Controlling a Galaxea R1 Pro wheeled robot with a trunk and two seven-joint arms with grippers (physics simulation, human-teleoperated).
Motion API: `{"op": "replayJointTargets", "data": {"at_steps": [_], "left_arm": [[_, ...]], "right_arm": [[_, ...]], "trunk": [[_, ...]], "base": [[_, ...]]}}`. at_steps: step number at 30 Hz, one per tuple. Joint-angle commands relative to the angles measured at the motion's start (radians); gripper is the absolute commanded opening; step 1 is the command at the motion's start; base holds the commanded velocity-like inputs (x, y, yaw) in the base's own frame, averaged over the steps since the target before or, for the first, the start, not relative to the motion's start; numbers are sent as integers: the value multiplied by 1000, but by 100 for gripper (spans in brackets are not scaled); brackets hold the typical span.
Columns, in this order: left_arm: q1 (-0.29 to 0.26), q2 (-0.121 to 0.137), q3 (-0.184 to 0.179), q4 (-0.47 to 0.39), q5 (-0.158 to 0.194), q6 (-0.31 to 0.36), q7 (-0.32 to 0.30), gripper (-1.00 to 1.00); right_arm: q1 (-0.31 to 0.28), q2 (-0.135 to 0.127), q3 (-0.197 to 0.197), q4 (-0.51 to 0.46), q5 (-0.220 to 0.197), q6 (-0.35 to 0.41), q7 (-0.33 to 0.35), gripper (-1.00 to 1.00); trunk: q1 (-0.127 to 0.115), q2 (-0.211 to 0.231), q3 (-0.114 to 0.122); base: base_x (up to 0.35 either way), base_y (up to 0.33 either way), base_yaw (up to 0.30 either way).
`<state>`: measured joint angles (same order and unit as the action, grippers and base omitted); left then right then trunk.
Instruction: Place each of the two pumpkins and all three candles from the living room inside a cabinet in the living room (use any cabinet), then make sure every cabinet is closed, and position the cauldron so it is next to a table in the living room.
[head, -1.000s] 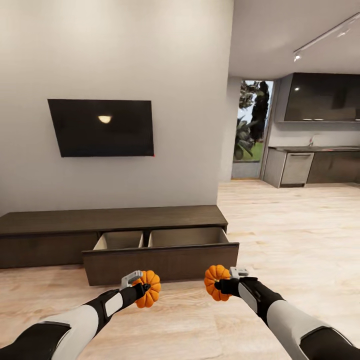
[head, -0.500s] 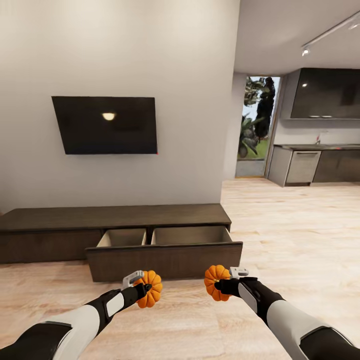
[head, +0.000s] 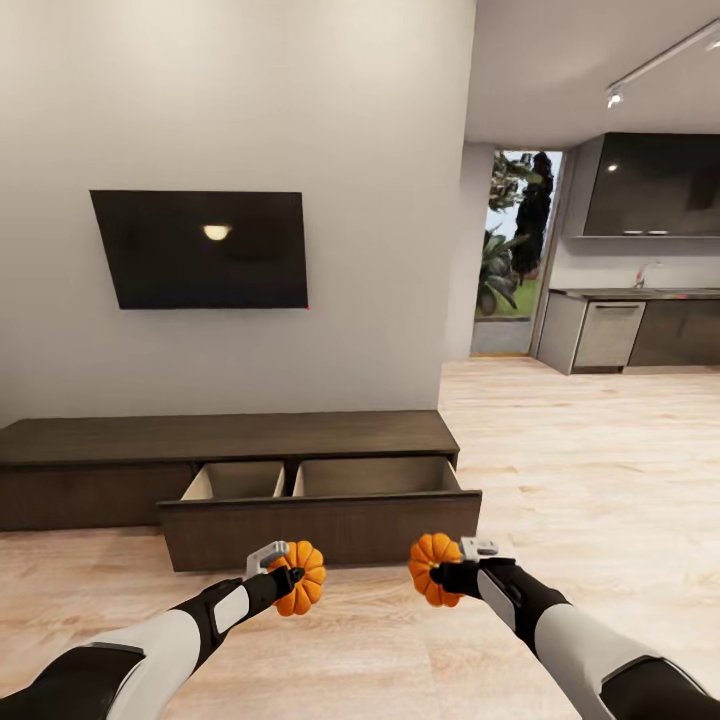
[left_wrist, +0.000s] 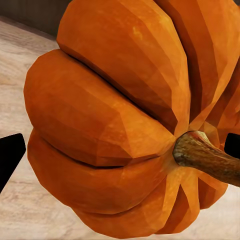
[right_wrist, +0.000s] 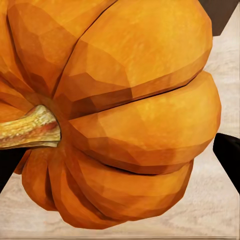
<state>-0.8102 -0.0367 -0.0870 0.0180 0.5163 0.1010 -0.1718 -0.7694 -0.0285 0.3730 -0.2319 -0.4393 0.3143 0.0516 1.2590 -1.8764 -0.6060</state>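
I hold one orange pumpkin (head: 301, 578) in my left gripper (head: 285, 577) and a second pumpkin (head: 433, 568) in my right gripper (head: 447, 573), both above the wood floor. Up close, the left wrist view has its pumpkin (left_wrist: 125, 115) with the brown stem, and the right wrist view its pumpkin (right_wrist: 125, 115), each between dark fingertips. Ahead stands the long, low dark brown cabinet (head: 225, 437) against the wall. One wide drawer (head: 320, 520) is pulled out toward me, showing two pale compartments. Candles, cauldron and table are out of view.
A black TV (head: 200, 250) hangs on the grey wall above the cabinet. To the right, pale wood floor (head: 600, 450) runs to a kitchen with dark cupboards (head: 650, 185) and a glass door (head: 515, 250).
The camera has shifted a little between frames, so the cabinet and TV sit slightly differently in the picture. Both grippers keep the same hold on their pumpkins.
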Motion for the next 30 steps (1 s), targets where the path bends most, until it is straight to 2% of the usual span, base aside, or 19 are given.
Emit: {"op": "replayJointTargets", "data": {"at_steps": [1, 16, 18, 19, 24, 27, 29, 30], "left_arm": [[-1, 0, -8, 2, 11, 2, -6, -100], [-1, 1, -8, 2, 11, 1, -6, -100], [-1, 2, -8, 1, 11, -11, -7, -100], [-1, 3, -8, -1, 13, -60, -10, -100], [-1, 4, -7, -12, 16, -71, -16, -100], [-1, 3, -8, -14, 15, -43, -18, -100], [-2, 3, -9, -25, 13, 4, -18, -100], [-1, 3, -10, -44, 12, 52, -17, -100]], "right_arm": [[3, -1, 1, -2, 0, 5, 2, -100], [10, -1, 1, -1, -2, 6, 7, -100], [10, -1, 1, -1, -2, 6, 7, -100], [10, -2, 0, -2, -4, 6, 8, -100], [10, -4, -4, -10, -6, 5, 15, -100], [10, -5, -8, -13, -6, 8, 25, -100], [10, -6, -9, -13, -6, 12, 27, -100], [9, -6, -9, -15, -6, 17, 27, -100]], "trunk": [[0, -1, -1], [0, -1, -1], [0, -1, -1], [0, -1, -1], [0, -1, -1], [0, -1, -1], [0, -1, -1], [0, -1, -1]], "base": [[3, -2, 0], [0, 0, 0], [0, 0, 0], [0, 0, 0], [0, 0, 0], [0, 0, 0], [0, 0, 0], [0, 0, 0]]}}
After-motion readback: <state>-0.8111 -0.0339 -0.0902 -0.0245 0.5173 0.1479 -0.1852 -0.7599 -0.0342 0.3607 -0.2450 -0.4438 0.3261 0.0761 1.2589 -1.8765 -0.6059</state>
